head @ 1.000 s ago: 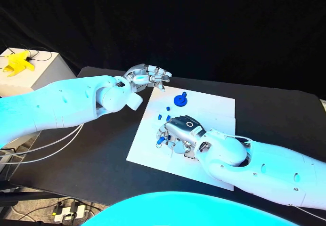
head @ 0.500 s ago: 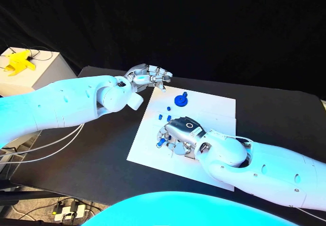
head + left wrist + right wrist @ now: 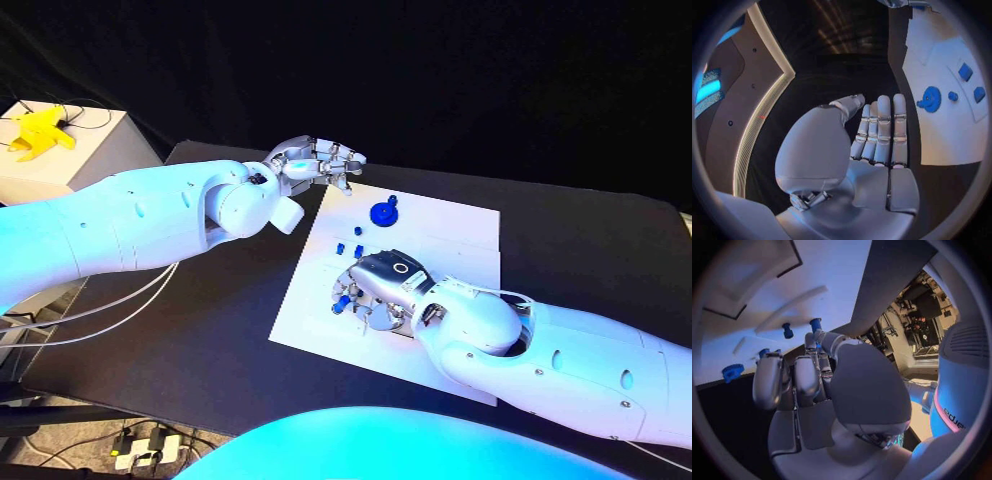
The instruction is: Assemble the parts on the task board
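My left robot hand (image 3: 320, 160) is silver metal with a satin sheen, smooth finger plates. My right robot hand (image 3: 384, 285) has the same brushed-metal look with dark gaps between segments. Both my arms wear glossy white plastic shells. Task board (image 3: 447, 230) is flat matt white, paper-like or plastic, cannot tell which. Blue gear (image 3: 382, 211) and small blue parts (image 3: 356, 233) look like matt plastic. Tabletop (image 3: 216, 320) is matt black.
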